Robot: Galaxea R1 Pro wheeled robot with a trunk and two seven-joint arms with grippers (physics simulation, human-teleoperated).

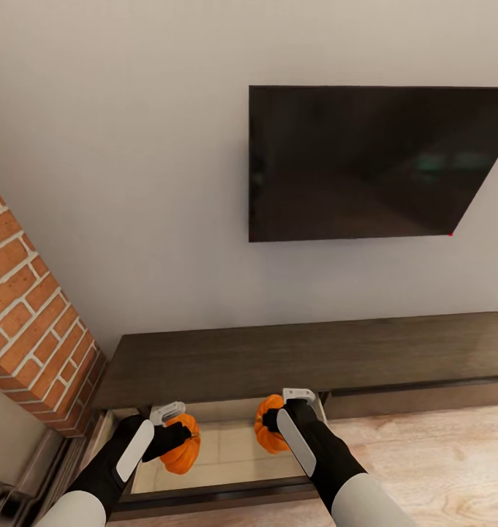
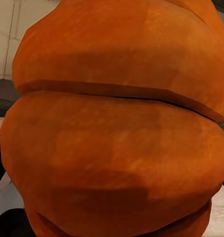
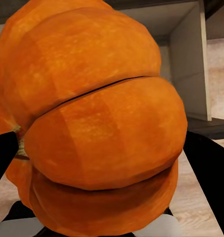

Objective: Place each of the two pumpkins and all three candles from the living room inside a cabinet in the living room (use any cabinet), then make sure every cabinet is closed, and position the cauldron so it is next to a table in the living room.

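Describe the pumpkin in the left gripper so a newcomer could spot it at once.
Below the wall TV runs a long dark cabinet with one drawer pulled open. Two pumpkins hang over that drawer; this one, the left pumpkin, is nearer the brick column, lower than the right pumpkin.

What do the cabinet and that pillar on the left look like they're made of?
The cabinet looks like dark brown wood with a matte finish: faint grain streaks run along its top. The pillar looks like red-orange brick with pale mortar lines. Both are rendered textures, so take this as appearance only.
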